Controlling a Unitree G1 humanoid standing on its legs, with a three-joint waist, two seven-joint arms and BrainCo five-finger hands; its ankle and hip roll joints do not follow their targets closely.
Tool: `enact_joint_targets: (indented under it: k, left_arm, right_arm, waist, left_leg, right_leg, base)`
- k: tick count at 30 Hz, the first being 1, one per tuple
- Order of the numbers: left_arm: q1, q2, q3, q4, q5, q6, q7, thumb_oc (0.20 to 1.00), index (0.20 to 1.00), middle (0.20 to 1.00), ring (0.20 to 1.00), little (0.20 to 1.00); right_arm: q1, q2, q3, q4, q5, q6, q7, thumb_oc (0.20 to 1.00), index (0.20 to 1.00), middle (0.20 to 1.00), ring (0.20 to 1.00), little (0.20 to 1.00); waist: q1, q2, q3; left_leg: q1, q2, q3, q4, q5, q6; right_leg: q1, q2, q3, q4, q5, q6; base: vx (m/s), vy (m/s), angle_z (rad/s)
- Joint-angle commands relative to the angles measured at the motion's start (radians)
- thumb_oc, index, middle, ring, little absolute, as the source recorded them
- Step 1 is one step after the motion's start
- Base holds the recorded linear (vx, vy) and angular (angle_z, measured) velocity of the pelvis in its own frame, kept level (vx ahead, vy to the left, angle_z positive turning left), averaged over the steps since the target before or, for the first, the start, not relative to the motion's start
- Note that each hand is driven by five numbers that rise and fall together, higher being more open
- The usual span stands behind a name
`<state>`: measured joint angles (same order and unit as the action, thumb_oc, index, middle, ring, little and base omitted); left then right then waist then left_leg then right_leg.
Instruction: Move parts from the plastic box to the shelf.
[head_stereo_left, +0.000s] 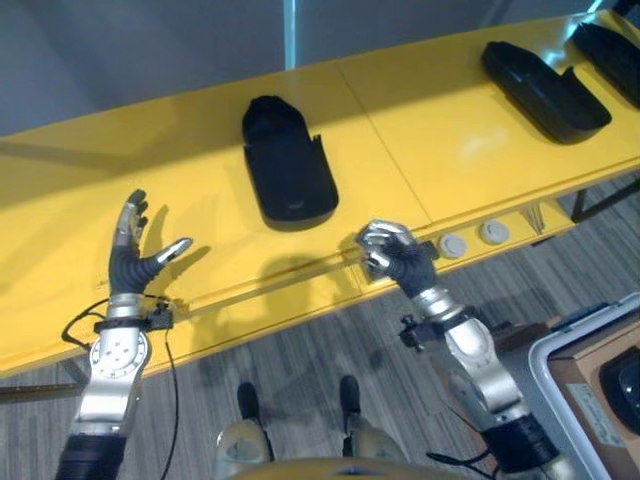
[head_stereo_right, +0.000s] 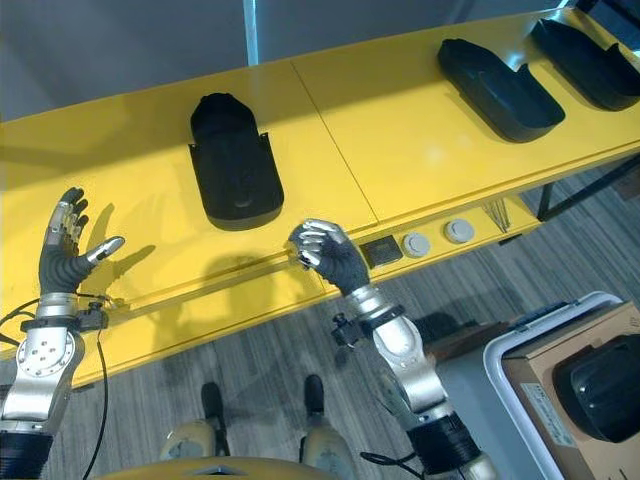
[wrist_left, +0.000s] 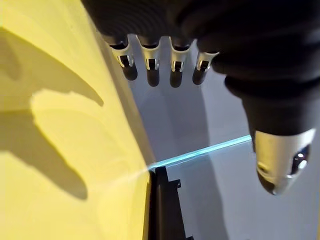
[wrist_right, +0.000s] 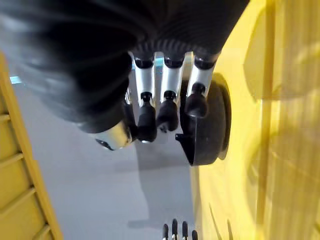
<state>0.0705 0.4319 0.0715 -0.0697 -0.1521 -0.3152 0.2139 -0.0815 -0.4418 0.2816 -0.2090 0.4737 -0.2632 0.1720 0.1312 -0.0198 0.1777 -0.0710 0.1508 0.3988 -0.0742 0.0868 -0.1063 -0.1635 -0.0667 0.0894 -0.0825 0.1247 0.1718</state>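
left eye view: the left hand (head_stereo_left: 133, 262) hangs spread wide over the yellow shelf (head_stereo_left: 440, 130); the right hand (head_stereo_left: 392, 252), curled and empty, sits near the black part (head_stereo_left: 286, 165). right eye view: plastic box (head_stereo_right: 520, 345) near right, label unreadable. right wrist view: fingers (wrist_right: 167, 107) curled, holding nothing.

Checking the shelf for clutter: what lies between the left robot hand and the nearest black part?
Nothing: in the left eye view, only bare yellow shelf and a shadow lie between the open left robot hand and the black part.
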Motion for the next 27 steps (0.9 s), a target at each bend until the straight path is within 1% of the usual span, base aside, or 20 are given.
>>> enact_joint_targets:
  k: [1,8,12,15,21,23,27]
  left_arm:
    - [-0.049,0.042,-0.013,-0.037,-0.022,-0.067,0.003,1.000,1.000,1.000,1.000,1.000]
    - [-0.016,0.044,-0.008,-0.040,-0.052,-0.066,-0.020,1.000,1.000,1.000,1.000,1.000]
    - [-0.002,0.048,-0.002,-0.042,-0.056,-0.064,-0.022,1.000,1.000,1.000,1.000,1.000]
    - [0.002,0.045,-0.005,-0.042,-0.061,-0.068,-0.022,1.000,1.000,1.000,1.000,1.000]
    - [-0.008,0.044,-0.017,-0.031,-0.073,-0.071,-0.027,1.000,1.000,1.000,1.000,1.000]
    - [-0.009,0.045,-0.018,-0.029,-0.073,-0.070,-0.027,1.000,1.000,1.000,1.000,1.000]
    - [0.024,0.031,-0.012,-0.020,-0.088,-0.062,-0.023,1.000,1.000,1.000,1.000,1.000]
  right_arm:
    - [-0.064,-0.013,-0.036,-0.024,0.039,-0.053,0.011,0.200,0.200,0.200,0.200,0.200]
    - [-0.070,-0.015,-0.035,0.001,0.104,-0.037,0.031,0.200,0.200,0.200,0.200,0.200]
    - [-0.073,-0.013,-0.049,0.030,0.102,-0.039,0.014,0.200,0.200,0.200,0.200,0.200]
    - [-0.080,-0.005,-0.055,0.049,0.132,-0.042,0.015,0.200,0.200,0.200,0.200,0.200]
    - [-0.087,0.000,-0.016,0.044,0.146,-0.029,0.042,0.200,0.200,0.200,0.200,0.200]
    - [-0.090,0.001,-0.012,0.048,0.142,-0.030,0.040,0.200,0.200,0.200,0.200,0.200]
    - [-0.111,0.036,-0.020,0.084,0.160,-0.038,0.010,0.200,0.200,0.200,0.200,0.200]
  waist:
    - [0.033,0.007,0.015]
    - [0.047,0.015,0.013]
    - [0.055,0.021,0.017]
    - [0.058,0.024,0.022]
    - [0.062,0.033,0.031]
    - [0.062,0.035,0.031]
    - [0.073,0.051,0.037]
  left_leg:
    - [0.017,0.023,-0.012,0.130,-0.197,-0.039]
    - [-0.004,0.029,-0.023,0.109,-0.173,-0.045]
    - [-0.014,0.035,-0.032,0.098,-0.162,-0.051]
    - [-0.022,0.040,-0.037,0.093,-0.154,-0.055]
    - [-0.040,0.045,-0.048,0.086,-0.140,-0.062]
    - [-0.041,0.045,-0.049,0.085,-0.138,-0.062]
    - [-0.054,0.045,-0.057,0.082,-0.131,-0.062]
  right_leg:
    - [0.050,0.009,-0.048,0.079,-0.188,0.090]
    - [0.027,0.010,-0.081,0.079,-0.179,0.089]
    - [0.013,0.014,-0.092,0.082,-0.179,0.087]
    - [0.002,0.017,-0.099,0.085,-0.179,0.085]
    - [-0.015,0.022,-0.116,0.087,-0.179,0.080]
    - [-0.016,0.023,-0.119,0.087,-0.180,0.080]
    - [-0.030,0.022,-0.126,0.091,-0.180,0.077]
  base:
    - [-0.02,-0.016,0.23]
    - [0.01,-0.018,0.22]
    - [0.01,-0.016,0.10]
    - [0.00,0.000,0.00]
    - [0.01,-0.010,0.05]
    - [0.01,-0.002,0.03]
    - [0.00,0.000,0.00]
